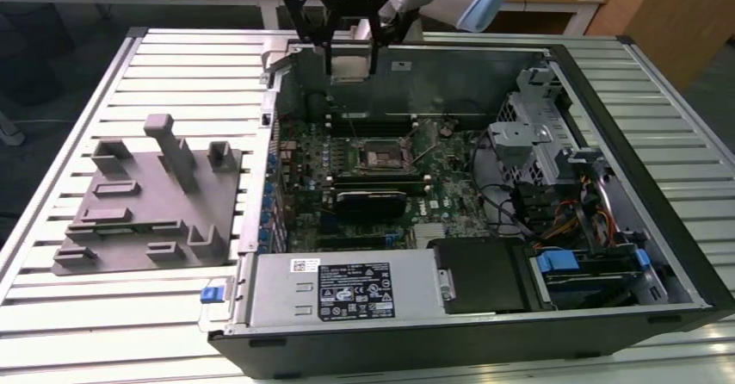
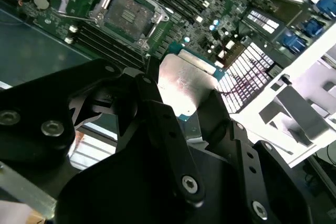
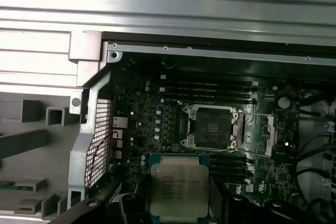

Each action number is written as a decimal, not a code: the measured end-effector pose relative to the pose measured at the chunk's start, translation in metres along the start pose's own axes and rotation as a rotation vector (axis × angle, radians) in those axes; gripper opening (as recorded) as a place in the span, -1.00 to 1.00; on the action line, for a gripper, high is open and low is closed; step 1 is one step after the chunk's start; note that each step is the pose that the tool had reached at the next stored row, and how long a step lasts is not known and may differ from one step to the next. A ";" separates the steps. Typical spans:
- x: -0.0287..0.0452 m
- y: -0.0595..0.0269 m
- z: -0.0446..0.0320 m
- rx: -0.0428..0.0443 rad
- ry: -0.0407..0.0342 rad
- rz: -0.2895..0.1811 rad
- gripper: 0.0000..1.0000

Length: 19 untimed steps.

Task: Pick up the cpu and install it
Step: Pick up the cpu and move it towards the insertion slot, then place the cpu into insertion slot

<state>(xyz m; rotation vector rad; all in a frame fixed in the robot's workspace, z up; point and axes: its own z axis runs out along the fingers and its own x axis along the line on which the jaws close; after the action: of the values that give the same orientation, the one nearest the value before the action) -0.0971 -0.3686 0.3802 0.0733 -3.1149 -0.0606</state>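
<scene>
My gripper (image 1: 350, 64) hangs high over the far wall of the open computer case (image 1: 597, 83), shut on the cpu (image 1: 350, 60). The cpu's silver top (image 3: 178, 184) with its green rim shows in the first wrist view, held flat between the black fingers (image 3: 227, 205). In the second wrist view its other face (image 2: 186, 85) sits between the two fingers (image 2: 155, 103). The motherboard socket (image 1: 379, 154) lies lower down, in the middle of the board, with its metal frame swung open (image 3: 212, 127) (image 2: 126, 6). The cpu is well above it and toward the case's far wall.
A grey plastic fixture block (image 1: 150, 203) stands on the slatted table (image 1: 115, 315) at the exterior view's left. Inside the case are a power supply (image 1: 344, 289), a drive cage with cables (image 1: 552, 143), memory slots (image 3: 210, 90) and a perforated rear wall (image 3: 97, 140).
</scene>
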 end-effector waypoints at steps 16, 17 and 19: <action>-0.0207 -0.0007 -0.0002 0.0030 -0.0017 0.051 0.07; -0.0207 -0.0007 -0.0002 0.0028 -0.0022 0.064 0.07; -0.0207 -0.0007 -0.0001 0.0023 -0.0032 0.092 0.07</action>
<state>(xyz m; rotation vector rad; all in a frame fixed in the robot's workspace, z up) -0.0763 -0.3683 0.3798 -0.0699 -3.1165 -0.0553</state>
